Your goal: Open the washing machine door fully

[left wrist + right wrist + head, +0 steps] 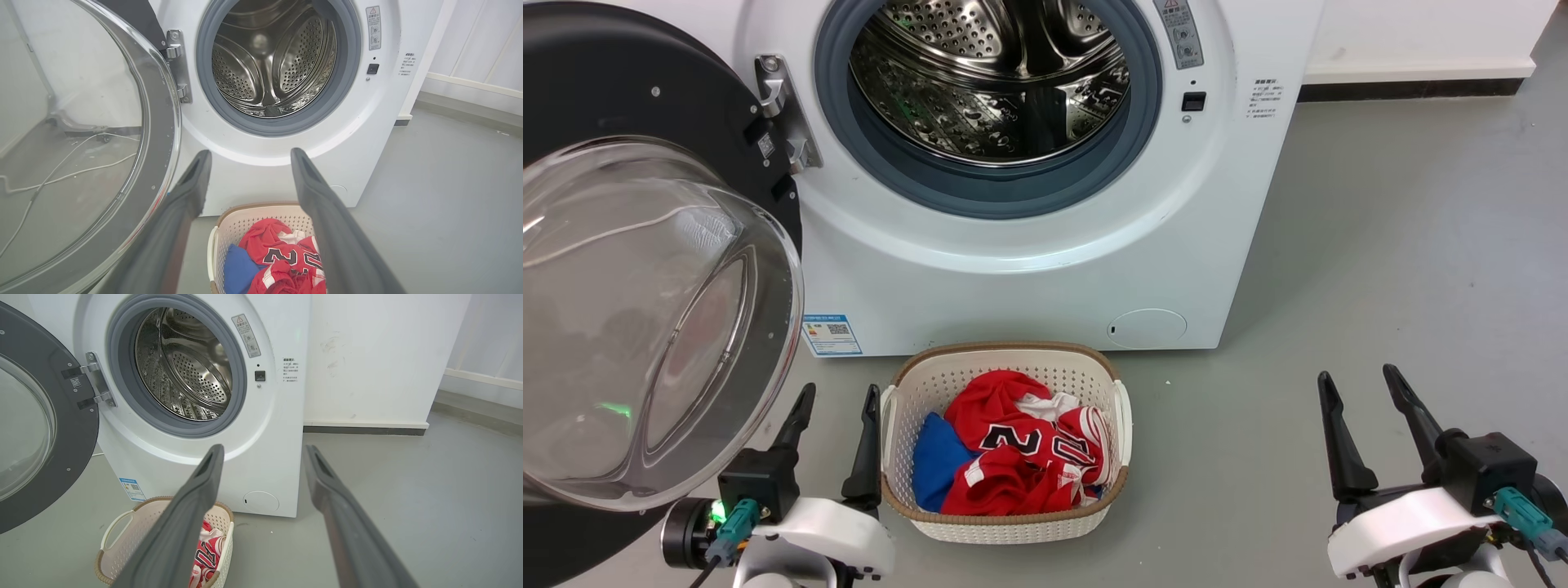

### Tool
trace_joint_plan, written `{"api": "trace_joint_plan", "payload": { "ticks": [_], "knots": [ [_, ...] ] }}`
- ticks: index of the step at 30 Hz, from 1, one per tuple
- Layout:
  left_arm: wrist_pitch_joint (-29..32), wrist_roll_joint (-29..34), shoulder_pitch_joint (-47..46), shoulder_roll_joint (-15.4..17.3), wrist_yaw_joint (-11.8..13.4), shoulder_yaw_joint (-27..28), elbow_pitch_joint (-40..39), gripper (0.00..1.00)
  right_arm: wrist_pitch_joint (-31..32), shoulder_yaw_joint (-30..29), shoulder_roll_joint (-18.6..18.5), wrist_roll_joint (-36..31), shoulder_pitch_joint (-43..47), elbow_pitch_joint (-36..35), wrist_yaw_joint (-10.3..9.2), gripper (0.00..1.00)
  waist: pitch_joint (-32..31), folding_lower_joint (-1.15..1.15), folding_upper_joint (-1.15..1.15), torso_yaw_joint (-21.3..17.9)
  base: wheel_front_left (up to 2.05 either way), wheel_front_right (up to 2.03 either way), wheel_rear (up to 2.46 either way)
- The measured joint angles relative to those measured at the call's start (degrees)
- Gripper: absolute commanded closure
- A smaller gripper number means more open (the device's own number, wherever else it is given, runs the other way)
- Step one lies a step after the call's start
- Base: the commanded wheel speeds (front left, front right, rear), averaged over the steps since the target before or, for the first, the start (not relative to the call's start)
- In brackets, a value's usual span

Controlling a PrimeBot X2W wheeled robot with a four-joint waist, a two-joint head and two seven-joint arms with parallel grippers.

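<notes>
The white washing machine [1045, 269] faces me with its steel drum [992, 77] exposed. Its round black washing machine door [645, 106] is swung wide to the left on a metal hinge [783, 110], the clear glass bowl [645, 318] bulging toward me. My left gripper [837, 398] is open at the lower left, just right of the bowl and touching nothing. My right gripper [1364, 380] is open at the lower right, over bare floor. In the left wrist view the door [155, 171] stands left of my fingers [192, 183]. In the right wrist view the door [77, 428] hangs open at the left.
A white woven laundry basket [1005, 523] with red and blue clothes [1021, 449] sits on the grey floor before the machine, between my grippers. A blue sticker [832, 335] and round flap [1147, 328] mark the machine's lower front. A wall with a dark skirting [1413, 86] runs at the right.
</notes>
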Motion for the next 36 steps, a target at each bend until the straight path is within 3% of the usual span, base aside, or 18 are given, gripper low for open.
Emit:
{"api": "trace_joint_plan", "payload": {
  "ticks": [21, 22, 26, 36],
  "knots": [
    [-0.09, 0.18, -0.42, 0.15, -0.16, 0.76, 0.26, 0.00, -0.15, 0.12, 0.26, 0.09, 0.01, 0.94, 0.00, 0.00, -0.31, 0.00, 0.00, -0.43, 0.00, 0.00, 0.00],
    [-0.04, 0.14, -0.34, 0.09, -0.16, 0.69, 0.40, 1.00, -0.12, 0.13, 0.27, 0.08, 0.07, 1.13, 0.00, 1.00, -0.32, 0.00, 0.00, -0.44, 0.00, 0.00, 0.00],
    [0.51, -0.62, 1.27, -0.58, -0.21, 0.43, 2.11, 1.00, 0.21, 0.14, 0.32, 0.74, 1.52, 3.03, 0.00, 1.00, -0.33, 0.00, 0.00, -0.43, 0.00, 0.00, 0.00],
    [3.19, -10.18, 1.35, -1.96, -1.86, 2.87, 2.29, 1.00, 1.98, -0.51, 0.32, 12.40, 1.19, 3.83, 0.00, 1.00, -0.41, 0.00, 0.00, -0.24, 0.00, 0.00, 0.00]
  ]
}}
